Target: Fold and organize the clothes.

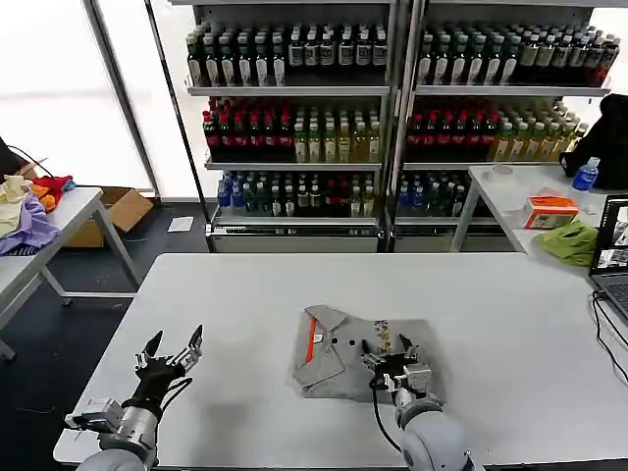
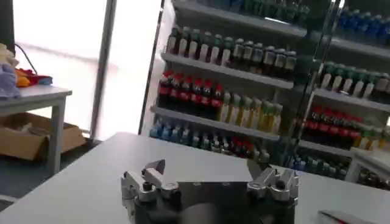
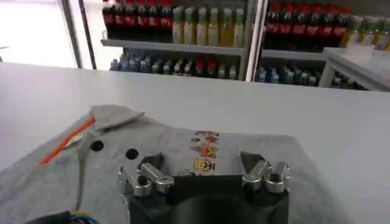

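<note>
- White tabletop (image 1: 510, 324) carried the work, and the left gripper (image 1: 175, 350) hovered over its bare near-left part, at about eight o'clock from the garment and well apart from it.
- That placing read as a waiting post: the left arm rose from the near-left corner with its wrist low and its fingers (image 1: 196, 340) angled up and away toward the shelves, spread wide and holding nothing.
- From the left wrist, the left gripper (image 2: 207, 176) showed both jaws parted over bare table, with a sliver of garment at the frame's edge.
- A single grey garment lay near the table's centre, already folded into a compact rectangle, which suggested the folding itself was largely done.
- This was a collared polo (image 1: 329, 353), its collar turned toward nine o'clock, orange lining showing inside the collar and dark buttons visible.
- Just right of the buttons, the same polo showed its small multicolour chest print.
- Over the polo's near-right part, at about three o'clock from the collar, sat the right gripper (image 1: 392, 355), its arm reaching in from the table's near edge.
- Seen from its own wrist, the right gripper (image 3: 204, 173) had its jaws apart above the cloth, gripping nothing; whether the tips touched the fabric could not be told.
- That pose suited either pressing the fold flat or taking hold of the polo to move it.
</note>
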Tool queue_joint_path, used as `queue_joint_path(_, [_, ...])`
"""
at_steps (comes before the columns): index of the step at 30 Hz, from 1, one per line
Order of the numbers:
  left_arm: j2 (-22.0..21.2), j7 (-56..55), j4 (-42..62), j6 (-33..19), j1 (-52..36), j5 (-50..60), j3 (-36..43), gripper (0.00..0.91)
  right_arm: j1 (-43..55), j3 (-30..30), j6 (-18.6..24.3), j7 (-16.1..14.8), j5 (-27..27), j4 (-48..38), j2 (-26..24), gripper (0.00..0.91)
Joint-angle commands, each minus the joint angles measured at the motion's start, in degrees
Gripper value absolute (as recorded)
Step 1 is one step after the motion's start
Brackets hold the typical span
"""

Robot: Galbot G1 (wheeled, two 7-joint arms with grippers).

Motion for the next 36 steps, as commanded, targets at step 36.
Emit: queue_joint_path(36, [2.01,1.69,-2.49,-2.49,2.46,0.35,-1.69,0.907,-22.86,46.25,32.43,-28.03,19.95,1.63,-2.91,0.907])
